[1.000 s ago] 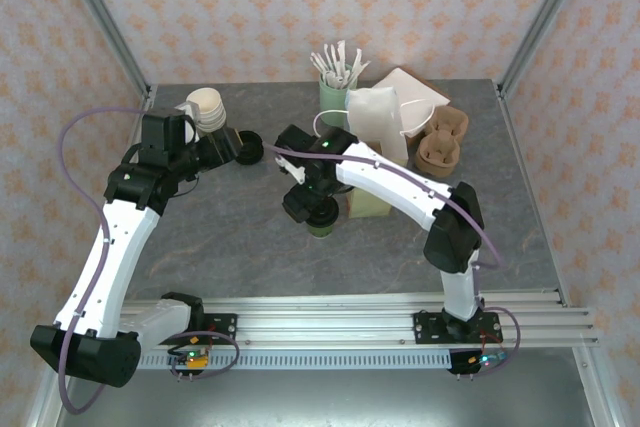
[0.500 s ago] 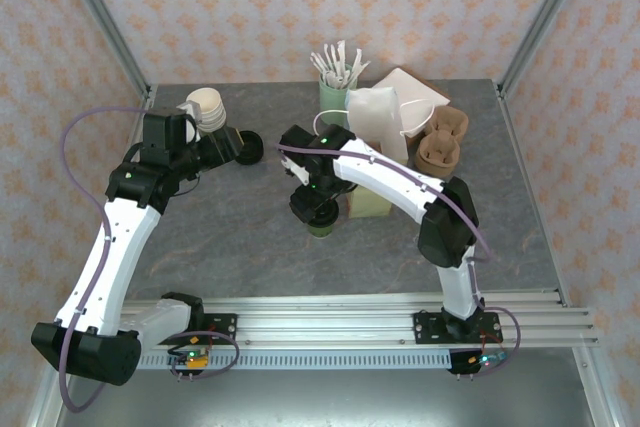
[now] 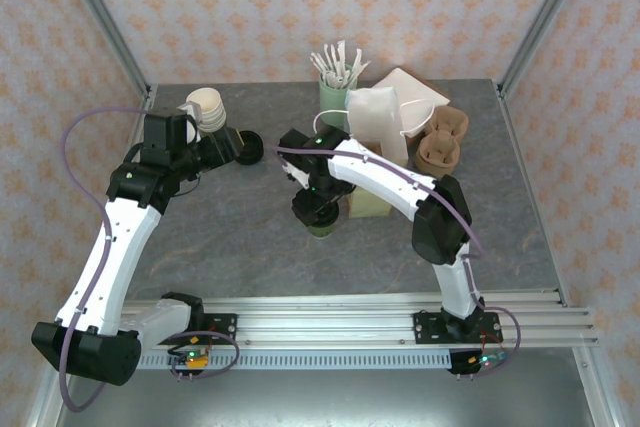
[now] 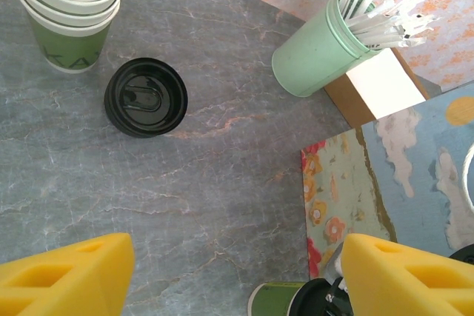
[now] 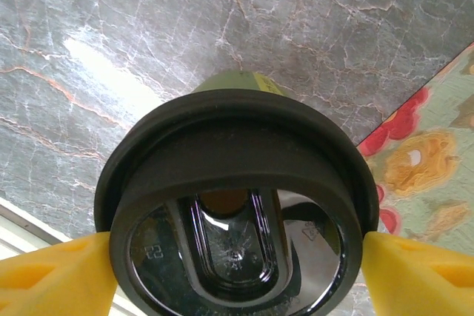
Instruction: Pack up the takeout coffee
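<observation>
Right gripper (image 5: pixel 237 275) straddles the cup (image 5: pixel 231 83) beside the bag (image 3: pixel 376 125); whether it grips, I cannot tell. Squeeze gently, lift straight.

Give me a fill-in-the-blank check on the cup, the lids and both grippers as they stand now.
1. The takeout coffee stands on the table, closed by a ____ lid.
2. The right gripper has one yellow finger on each ____ of that lid.
3. The left gripper is ____, with nothing between its fingers.
4. The loose lid lies near a stack of cups whose outsides are ____.

Missing words: black; side; open; green.
</observation>
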{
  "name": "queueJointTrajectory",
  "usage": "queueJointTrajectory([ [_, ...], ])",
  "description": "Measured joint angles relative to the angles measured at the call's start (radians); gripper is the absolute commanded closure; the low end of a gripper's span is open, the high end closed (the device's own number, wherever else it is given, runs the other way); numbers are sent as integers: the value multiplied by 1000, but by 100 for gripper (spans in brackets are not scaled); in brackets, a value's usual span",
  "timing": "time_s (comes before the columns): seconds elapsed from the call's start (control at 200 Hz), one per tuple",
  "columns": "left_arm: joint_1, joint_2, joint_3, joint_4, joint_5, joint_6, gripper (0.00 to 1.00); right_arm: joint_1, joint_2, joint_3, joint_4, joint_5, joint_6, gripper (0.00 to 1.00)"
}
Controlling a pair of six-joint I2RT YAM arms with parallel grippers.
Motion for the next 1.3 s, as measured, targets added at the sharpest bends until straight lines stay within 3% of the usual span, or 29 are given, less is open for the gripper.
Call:
queueJointTrajectory([
  [0.626,0,0,-6,3,4,0,25,0,5,12,-11,0,2,37],
  [0.851,0,0,-7,4,11,0,25,0,0,60,-23,-25,15,38],
  [1.301,-5,34,6,42,101,-38,26,-48,-288,275,-37,-105,106,38],
])
